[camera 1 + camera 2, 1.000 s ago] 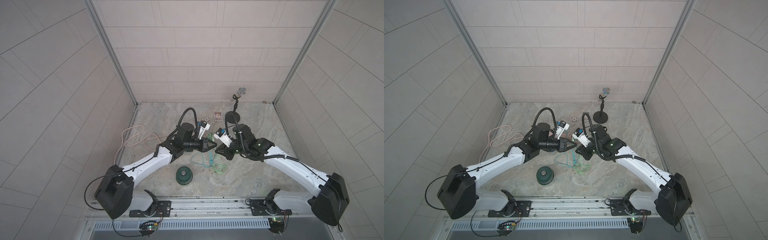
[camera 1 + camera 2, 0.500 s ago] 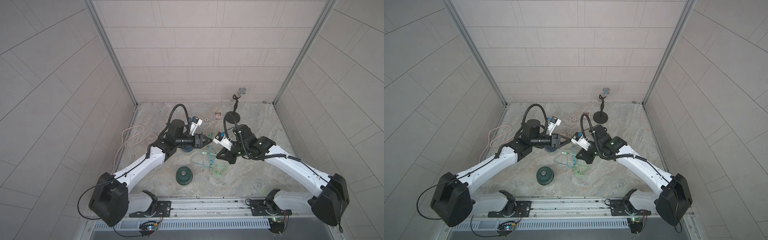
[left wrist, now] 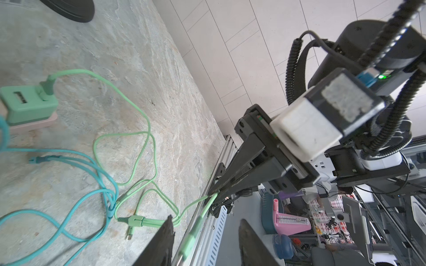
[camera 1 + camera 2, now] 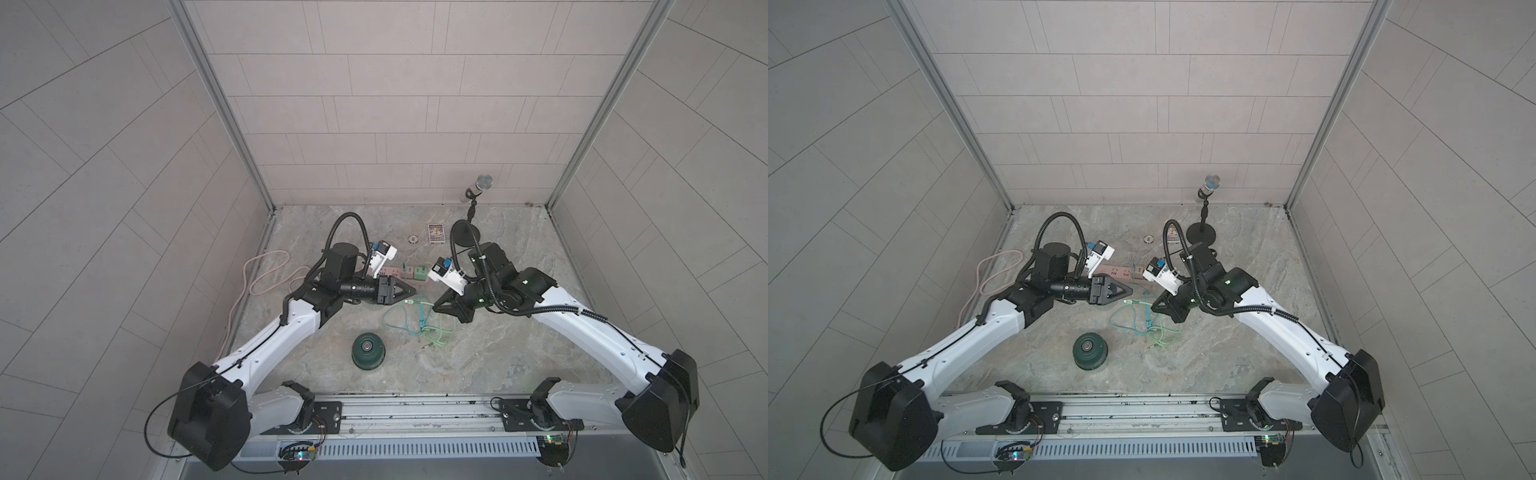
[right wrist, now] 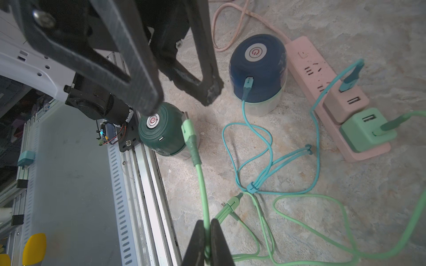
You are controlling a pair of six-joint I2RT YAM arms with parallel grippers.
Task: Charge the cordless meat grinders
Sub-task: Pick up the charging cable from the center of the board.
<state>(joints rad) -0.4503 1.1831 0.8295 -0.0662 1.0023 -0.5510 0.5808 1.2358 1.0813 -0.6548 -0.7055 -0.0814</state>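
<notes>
Right hand (image 5: 207, 223) is clenched on the light green cable (image 5: 201, 182), some way behind its connector (image 5: 187, 129). Left hand (image 5: 182, 103) is released, with the connector between its spread fingers (image 3: 161, 241) and no contact that we can see.

The dark green grinder (image 4: 368, 351) stands on the worktop (image 4: 478, 365), ahead of and below the right hand and apart from both hands. Its port (image 5: 161, 138) faces the right hand. The dark blue grinder (image 5: 258, 69) sits farther ahead of the right hand, beside the pink power strip (image 5: 322, 76), with the teal cable (image 5: 245, 110) already plugged in.

Risks, as we judge them:
- The connector sticks out on limp cable beyond the grip, so it may droop or twist and miss the port.
- Nothing holds the green grinder, so a push on the plug could slide or tip it (it looks light).
- The green slack loops through the teal cable. Hauling on it could drag the teal plug or the green adapter (image 5: 366, 129) loose.
- The two hands are close together, so a careless approach could knock them into each other.

Hidden or unclear:
- In both top views the left arm covers the blue grinder.
- In the right wrist view a left fingertip overlaps the green grinder's top. We cannot tell whether it touches or is above it.
- We cannot make out which way the connector is turned, or whether the strip is switched on.
</notes>
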